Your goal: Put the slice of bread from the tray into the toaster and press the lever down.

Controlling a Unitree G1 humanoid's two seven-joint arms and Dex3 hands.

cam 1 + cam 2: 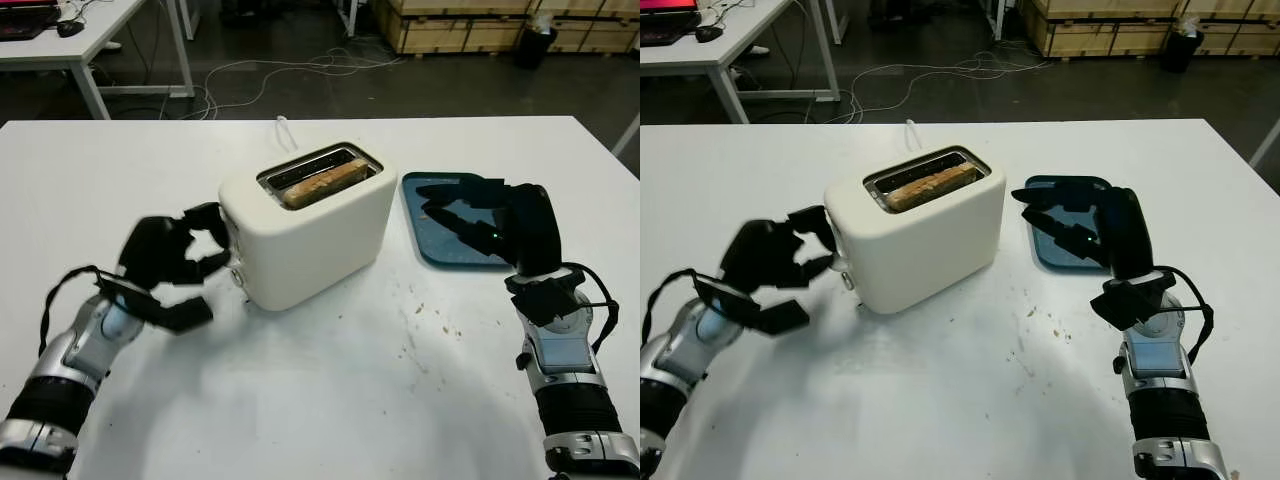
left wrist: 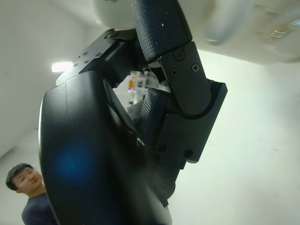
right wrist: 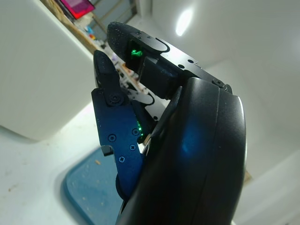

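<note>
A cream toaster (image 1: 320,240) stands mid-table with a browned slice of bread (image 1: 322,183) down in its slot. My left hand (image 1: 205,262) is closed and pressed up against the toaster's near-left end, covering the lever there. The blue tray (image 1: 415,238) lies to the right of the toaster with no bread on it. Just above it hovers my right hand (image 1: 462,212), open and holding nothing. The right wrist view has the toaster's wall (image 3: 42,75) and the tray (image 3: 89,187) beside the hand.
Crumbs (image 1: 425,320) dot the white table (image 1: 330,400) in front of the tray. A white cord (image 1: 283,130) runs off behind the toaster. Another desk (image 1: 90,40) and floor cables lie beyond the far edge. A person (image 2: 28,187) appears in the left wrist view.
</note>
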